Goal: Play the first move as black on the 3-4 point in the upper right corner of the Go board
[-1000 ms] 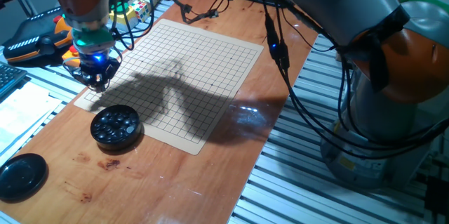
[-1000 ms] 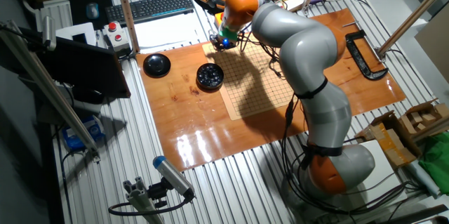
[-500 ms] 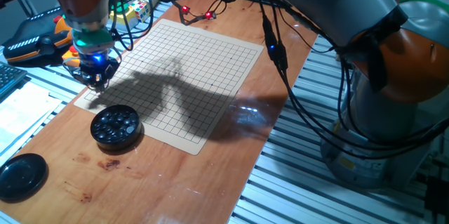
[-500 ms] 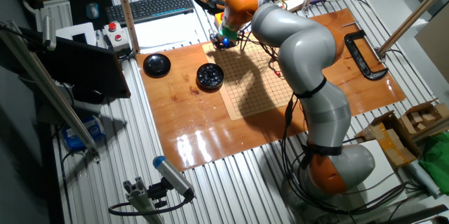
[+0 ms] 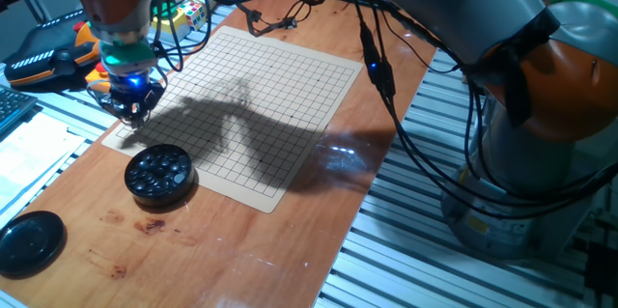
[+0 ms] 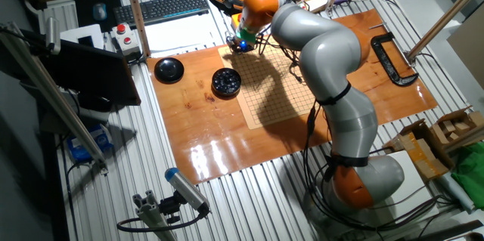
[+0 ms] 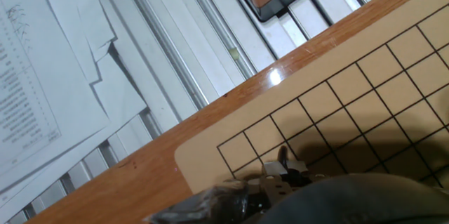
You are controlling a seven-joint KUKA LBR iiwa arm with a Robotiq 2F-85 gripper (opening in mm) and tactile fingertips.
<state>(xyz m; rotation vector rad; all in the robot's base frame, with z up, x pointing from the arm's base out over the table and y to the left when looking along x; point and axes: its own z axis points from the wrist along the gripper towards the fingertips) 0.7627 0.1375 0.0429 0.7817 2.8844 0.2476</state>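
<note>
Gripper (image 5: 132,113) points down over Go board (image 5: 290,76) corner; it is shut.

A wooden bench (image 5: 222,240) carries a round black bowl of stones (image 5: 159,173) just beside the grid board's corner; a black lid (image 5: 29,240) lies well apart from it; a keyboard (image 6: 162,7), white papers (image 7: 49,76) and a black clamp (image 6: 393,60) sit around.

Arm outstretched, hand (image 5: 130,115) low, pointing down.
</note>
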